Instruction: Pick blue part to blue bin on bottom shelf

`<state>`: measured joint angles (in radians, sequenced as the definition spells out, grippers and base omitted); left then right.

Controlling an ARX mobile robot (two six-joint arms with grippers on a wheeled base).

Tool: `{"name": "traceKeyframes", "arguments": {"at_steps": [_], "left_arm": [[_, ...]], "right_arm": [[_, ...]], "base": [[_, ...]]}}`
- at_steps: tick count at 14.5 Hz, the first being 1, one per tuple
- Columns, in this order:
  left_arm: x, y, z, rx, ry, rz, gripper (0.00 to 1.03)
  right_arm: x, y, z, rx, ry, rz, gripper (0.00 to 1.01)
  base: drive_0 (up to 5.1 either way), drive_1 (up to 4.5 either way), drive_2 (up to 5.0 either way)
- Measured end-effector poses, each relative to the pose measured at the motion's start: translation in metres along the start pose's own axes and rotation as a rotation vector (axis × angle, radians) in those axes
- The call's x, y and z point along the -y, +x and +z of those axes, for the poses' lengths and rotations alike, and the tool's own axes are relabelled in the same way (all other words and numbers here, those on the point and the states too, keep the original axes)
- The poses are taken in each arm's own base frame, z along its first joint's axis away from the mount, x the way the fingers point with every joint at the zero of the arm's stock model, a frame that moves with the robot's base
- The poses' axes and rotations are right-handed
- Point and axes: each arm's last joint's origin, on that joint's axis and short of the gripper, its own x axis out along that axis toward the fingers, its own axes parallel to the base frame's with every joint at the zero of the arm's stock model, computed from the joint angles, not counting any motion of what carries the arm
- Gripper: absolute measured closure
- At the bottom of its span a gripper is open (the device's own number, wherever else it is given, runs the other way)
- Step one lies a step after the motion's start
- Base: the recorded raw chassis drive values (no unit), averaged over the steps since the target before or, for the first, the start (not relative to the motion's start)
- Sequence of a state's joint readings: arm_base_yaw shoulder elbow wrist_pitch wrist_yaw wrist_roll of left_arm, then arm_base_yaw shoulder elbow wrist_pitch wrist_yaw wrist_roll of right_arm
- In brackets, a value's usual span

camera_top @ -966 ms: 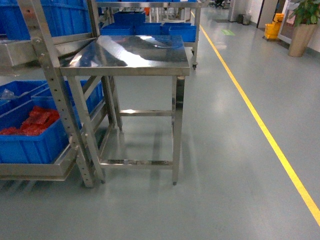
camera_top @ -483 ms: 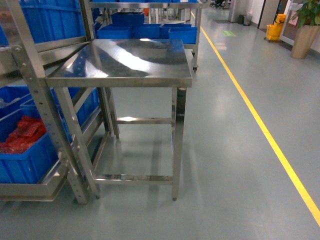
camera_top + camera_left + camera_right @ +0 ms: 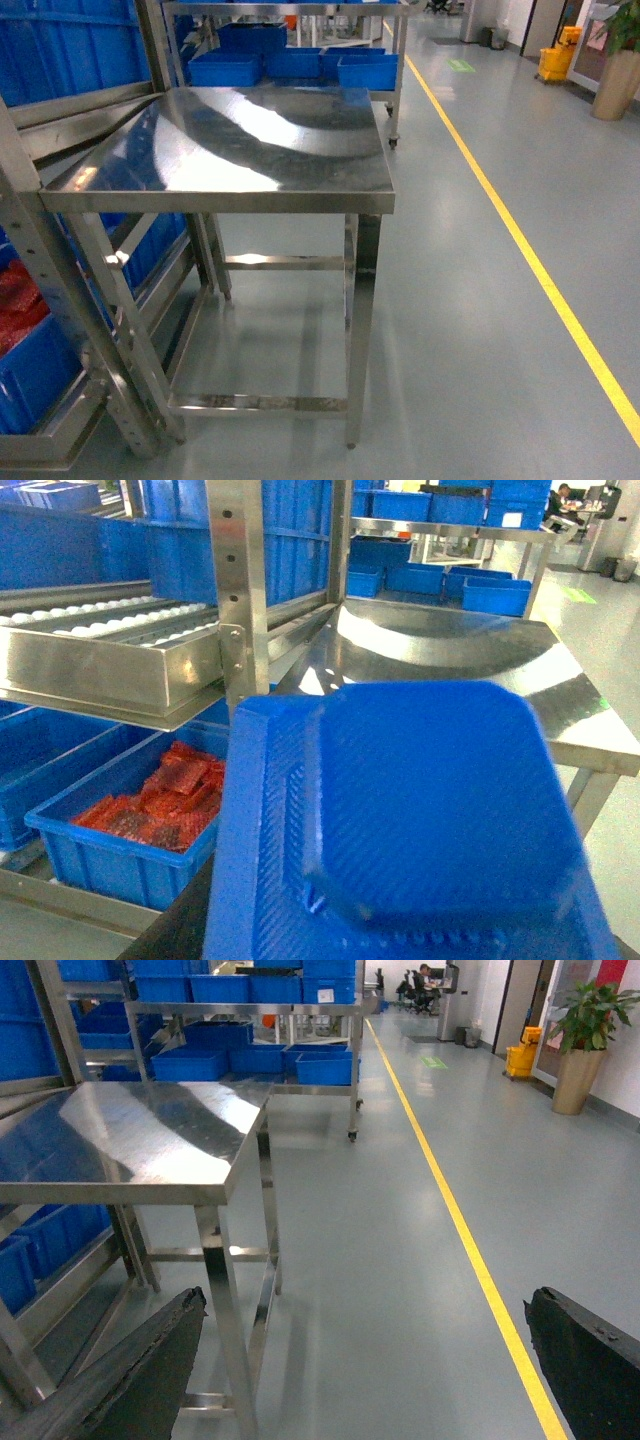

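Approaching rack beside steel table (image 3: 270, 140); blue part (image 3: 430, 800) fills left wrist view, grip state unclear. Right gripper (image 3: 370, 1360) spread, empty. Should line up squarely with bottom shelf bin (image 3: 120, 820) before lowering.

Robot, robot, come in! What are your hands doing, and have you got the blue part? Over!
Right end effector open, empty. Left end effector hidden behind blue part filling left wrist view; grip unclear. Steel table straight ahead.
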<state>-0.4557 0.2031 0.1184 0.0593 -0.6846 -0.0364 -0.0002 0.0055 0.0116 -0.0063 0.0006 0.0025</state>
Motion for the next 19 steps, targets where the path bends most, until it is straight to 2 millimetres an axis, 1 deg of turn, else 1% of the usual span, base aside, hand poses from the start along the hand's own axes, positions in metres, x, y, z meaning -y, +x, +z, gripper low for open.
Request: {"name": "traceKeyframes", "arguments": {"at_steps": [5, 8, 19], "left_arm": [[0.0001, 0.0000, 0.0005, 0.004, -0.004, -0.002, 0.60], [0.0001, 0.0000, 0.0002, 0.001, -0.001, -0.002, 0.60], [0.0000, 0.0000, 0.0004, 0.003, -0.003, -0.001, 0.60]], "right_arm": [[0.0000, 0.0000, -0.0006, -0.006, 0.000, 0.000, 0.03], [0.0000, 0.0000, 0.0002, 0.002, 0.000, 0.000, 0.03], [0.0000, 0.0000, 0.0001, 0.002, 0.000, 0.000, 0.03]], "base": [[0.0, 4.17, -4.2], [0.0, 0.00, 0.0], [-4.2, 2.08, 2.1]]}}
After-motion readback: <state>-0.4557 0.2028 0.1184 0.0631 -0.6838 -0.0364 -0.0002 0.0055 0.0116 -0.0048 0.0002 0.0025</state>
